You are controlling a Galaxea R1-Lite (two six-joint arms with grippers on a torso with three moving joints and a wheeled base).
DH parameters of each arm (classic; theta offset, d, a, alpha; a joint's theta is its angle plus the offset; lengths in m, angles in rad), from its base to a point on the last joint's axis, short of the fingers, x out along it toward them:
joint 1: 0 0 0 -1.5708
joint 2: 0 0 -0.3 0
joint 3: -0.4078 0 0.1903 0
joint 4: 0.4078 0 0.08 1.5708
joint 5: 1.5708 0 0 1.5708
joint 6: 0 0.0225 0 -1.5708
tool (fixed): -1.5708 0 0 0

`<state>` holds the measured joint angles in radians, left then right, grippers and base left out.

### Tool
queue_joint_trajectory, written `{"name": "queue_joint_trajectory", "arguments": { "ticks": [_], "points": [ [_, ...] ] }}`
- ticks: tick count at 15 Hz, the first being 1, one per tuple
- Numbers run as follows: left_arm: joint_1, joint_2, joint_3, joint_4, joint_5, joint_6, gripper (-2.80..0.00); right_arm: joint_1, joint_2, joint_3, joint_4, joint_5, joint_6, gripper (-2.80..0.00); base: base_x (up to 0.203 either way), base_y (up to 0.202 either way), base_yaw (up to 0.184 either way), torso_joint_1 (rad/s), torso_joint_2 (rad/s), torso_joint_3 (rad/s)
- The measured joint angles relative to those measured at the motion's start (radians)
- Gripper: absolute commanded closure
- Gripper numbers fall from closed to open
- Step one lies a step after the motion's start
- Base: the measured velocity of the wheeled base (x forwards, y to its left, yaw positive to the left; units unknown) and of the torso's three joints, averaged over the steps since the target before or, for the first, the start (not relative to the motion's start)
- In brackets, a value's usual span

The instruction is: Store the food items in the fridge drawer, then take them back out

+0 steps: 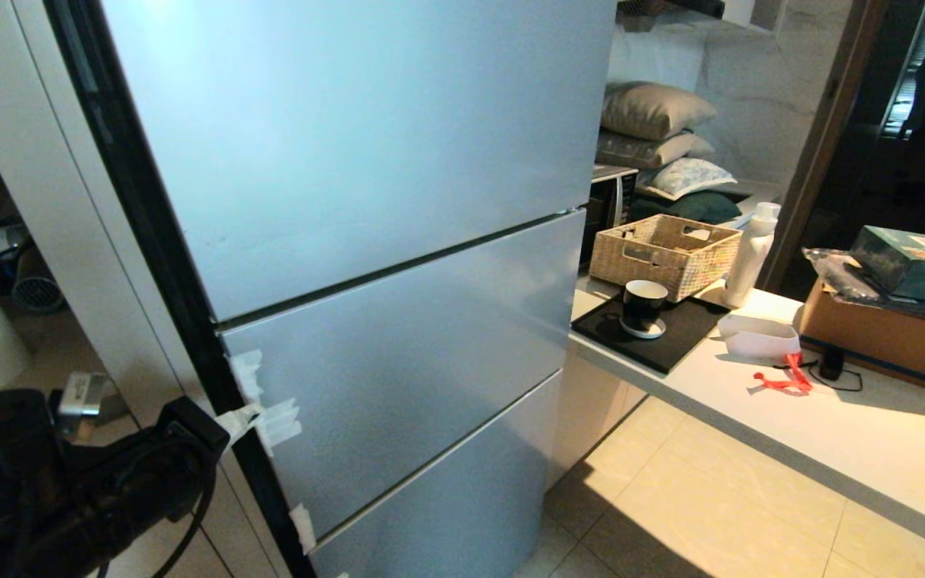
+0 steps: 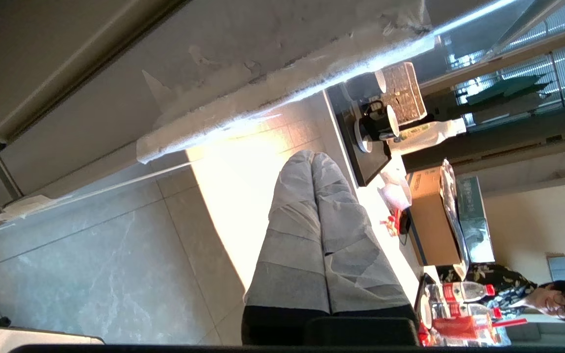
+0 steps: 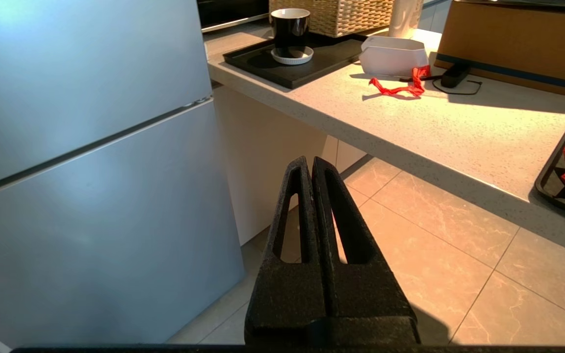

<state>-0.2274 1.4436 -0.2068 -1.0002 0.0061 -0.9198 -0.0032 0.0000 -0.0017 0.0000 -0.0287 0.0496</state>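
The fridge (image 1: 366, 241) stands closed, its silver-blue panels flush, so the fridge drawer is hidden behind them. A red snack bag is in view. My left arm (image 1: 93, 482) reaches in low beside the fridge's left edge, where white tape (image 1: 266, 417) sticks to the middle panel. In the left wrist view my left gripper (image 2: 312, 156), its fingers wrapped in grey tape, is shut on nothing, with the floor beyond it. My right gripper (image 3: 310, 162) is also shut and empty, hanging over the floor tiles between the fridge and the counter.
A white counter (image 1: 800, 433) runs along the right. It carries a black tray (image 1: 671, 337) with a mug (image 1: 643, 307), a wicker basket (image 1: 667, 253), a white bottle (image 1: 751, 253), a cardboard box (image 1: 880, 337) and a red ribbon (image 1: 784, 381). A person (image 2: 557, 299) sits past the counter's far end.
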Motion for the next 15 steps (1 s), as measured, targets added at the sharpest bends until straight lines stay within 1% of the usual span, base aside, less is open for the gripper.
{"name": "queue_joint_trajectory", "arguments": {
  "ticks": [3, 6, 9, 11, 13, 15],
  "points": [
    [0.007, -0.023, 0.002, 0.001, 0.023, 0.004, 0.00, 0.000, 0.000, 0.000, 0.000, 0.000, 0.001, 0.00, 0.000, 0.000, 0.000, 0.000, 0.00, 0.000],
    [0.026, -0.054, 0.001, 0.007, 0.061, 0.010, 0.00, 0.000, 0.000, 0.000, 0.000, 0.000, 0.000, 0.00, 0.000, 0.000, 0.000, 0.000, 0.00, 0.000],
    [0.074, -0.043, -0.027, 0.006, 0.067, 0.008, 0.00, 0.000, 0.000, 0.000, 0.000, 0.000, 0.002, 0.00, 0.000, 0.000, 0.000, 0.000, 0.00, 0.000],
    [0.091, -0.013, -0.046, 0.001, 0.067, 0.003, 0.00, 0.000, 0.000, 0.000, 0.000, 0.000, 0.001, 0.00, 0.000, 0.000, 0.000, 0.000, 0.00, 0.000],
    [0.095, 0.029, -0.072, -0.002, 0.065, -0.012, 0.00, 0.000, 0.000, 0.000, 0.000, -0.001, 0.001, 0.00, 0.000, 0.000, 0.000, 0.000, 0.00, 0.000],
    [0.095, 0.056, -0.088, -0.003, 0.058, -0.047, 0.00, 0.000, 0.000, 0.000, 0.000, 0.000, 0.001, 0.00, 0.000, 0.000, 0.000, 0.000, 0.00, 0.000]
  ]
}}
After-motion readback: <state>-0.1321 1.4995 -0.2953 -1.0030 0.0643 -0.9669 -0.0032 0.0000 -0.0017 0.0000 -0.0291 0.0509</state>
